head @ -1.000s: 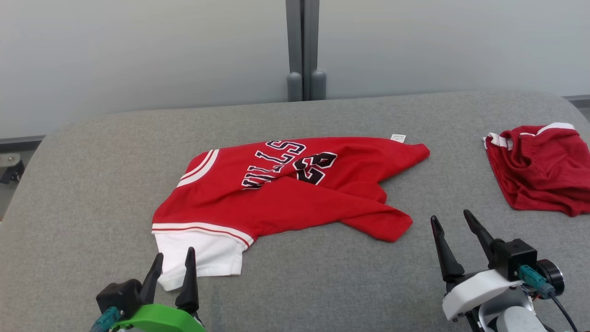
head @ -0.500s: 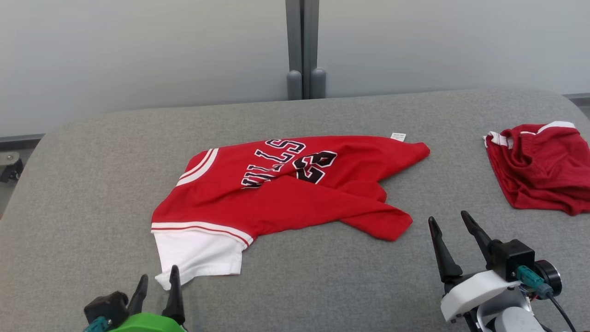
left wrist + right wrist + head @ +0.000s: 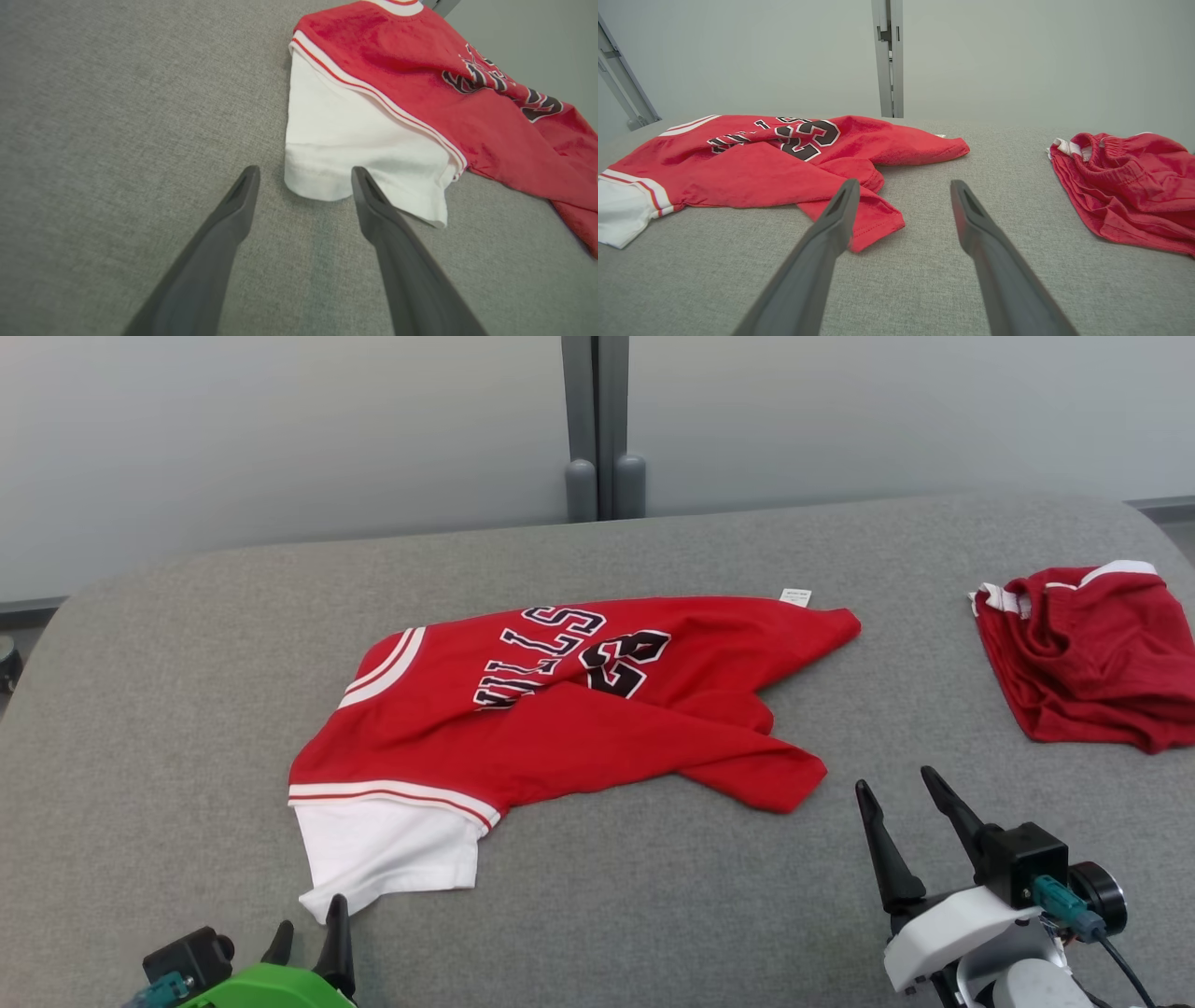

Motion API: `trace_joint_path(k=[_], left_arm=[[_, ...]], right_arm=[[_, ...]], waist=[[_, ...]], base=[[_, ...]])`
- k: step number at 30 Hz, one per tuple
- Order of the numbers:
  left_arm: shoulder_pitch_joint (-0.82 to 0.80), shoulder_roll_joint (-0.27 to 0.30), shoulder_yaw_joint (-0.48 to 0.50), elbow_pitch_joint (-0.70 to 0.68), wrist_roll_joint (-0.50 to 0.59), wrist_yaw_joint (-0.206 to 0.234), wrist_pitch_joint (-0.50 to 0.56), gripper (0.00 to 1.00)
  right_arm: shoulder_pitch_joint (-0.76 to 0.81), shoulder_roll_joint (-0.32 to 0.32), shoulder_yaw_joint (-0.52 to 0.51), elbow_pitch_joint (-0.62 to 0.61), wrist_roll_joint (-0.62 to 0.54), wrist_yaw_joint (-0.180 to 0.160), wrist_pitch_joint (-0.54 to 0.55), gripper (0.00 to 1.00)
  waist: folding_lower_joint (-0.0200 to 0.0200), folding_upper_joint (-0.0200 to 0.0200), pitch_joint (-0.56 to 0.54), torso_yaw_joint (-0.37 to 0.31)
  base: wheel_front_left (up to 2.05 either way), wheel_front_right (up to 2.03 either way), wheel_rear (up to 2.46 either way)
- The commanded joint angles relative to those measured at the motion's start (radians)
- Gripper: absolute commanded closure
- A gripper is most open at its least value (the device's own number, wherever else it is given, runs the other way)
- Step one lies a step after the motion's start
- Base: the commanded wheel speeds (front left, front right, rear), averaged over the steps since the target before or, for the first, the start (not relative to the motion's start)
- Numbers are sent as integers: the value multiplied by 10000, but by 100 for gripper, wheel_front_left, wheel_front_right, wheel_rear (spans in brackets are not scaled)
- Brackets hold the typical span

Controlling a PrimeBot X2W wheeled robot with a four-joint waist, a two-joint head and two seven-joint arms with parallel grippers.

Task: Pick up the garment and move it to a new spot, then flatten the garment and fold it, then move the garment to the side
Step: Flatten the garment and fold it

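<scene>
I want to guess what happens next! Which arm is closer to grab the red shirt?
Probably the left. The left fingers, open, sit right at the white sleeve of the red shirt. The right fingers, open too, aim just beside its red corner.

This looks like a robotics lab or test cell. Beyond the right claw (image 3: 893, 778), a grey fabric-covered surface (image 3: 653, 905) with rounded corners runs to plain pale wall panels (image 3: 280, 429), which are joined by a grey metal post (image 3: 595, 411). Just behind the claw, an exposed cable plug (image 3: 1055, 896) and printed plastic housing mark experimental hardware.
</scene>
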Motion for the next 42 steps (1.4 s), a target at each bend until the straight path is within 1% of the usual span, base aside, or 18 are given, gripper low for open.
trace_joint_path(k=[1,8,9,10,11,12,13,14,15,18,19,29,36,42], left_arm=[[-245,75,8,107,-109,-68,48,0],[-721,-22,195,515,-891,-167,258,0],[-762,-27,195,523,-1000,-190,336,1],[-778,-29,180,524,-1086,-205,370,20],[-794,-29,156,524,-1183,-220,438,51],[-809,-26,130,510,-1282,-231,490,55],[-844,-6,88,468,-1371,-243,495,62],[-872,8,57,439,-1433,-245,488,64],[-904,23,13,394,-1470,-239,450,74],[-972,13,-118,189,-1624,-251,271,88],[-980,11,-173,88,-1670,-252,195,100],[-1050,328,-782,-545,-1948,-250,-399,100],[-673,612,-1242,-1384,-2036,-250,-785,100],[-308,819,-1379,-2151,-2040,-250,-816,100]], right_arm=[[-31,-34,3,14,-48,-15,-45,0],[-229,-36,88,-20,-145,-15,-45,0],[-231,-34,69,-30,-162,-15,-45,0],[-226,-36,50,-36,-179,-15,-45,0],[-228,-36,35,-41,-189,-15,-45,0],[-240,-34,30,-50,-192,-15,-45,0],[-258,-34,19,-58,-196,-15,-45,0],[-272,-34,10,-59,-196,-15,-45,0],[-286,-36,2,-61,-198,-15,-45,0],[-312,-34,-17,-37,-194,-15,-45,0],[-349,-34,-25,-16,-197,-15,-45,0],[-689,-36,-77,100,-278,-16,-45,0],[-631,-36,-194,144,-301,-16,-45,0],[-586,-36,-375,248,-411,-16,-45,0]], waist=[[0,0,137,-86],[0,0,498,-296],[0,0,545,-309],[0,0,579,-317],[0,0,614,-322],[0,0,644,-325],[0,0,675,-325],[0,0,696,-324],[0,0,717,-320],[0,0,767,-290],[0,0,787,-274],[0,0,946,-124],[0,0,918,65],[0,0,877,291]], base=[[0,0,0],[0,0,0],[0,0,0],[0,0,0],[0,0,0],[0,0,0],[0,0,0],[0,0,0],[0,0,0],[0,0,0],[0,0,0],[0,0,0],[0,0,0],[0,0,0]])
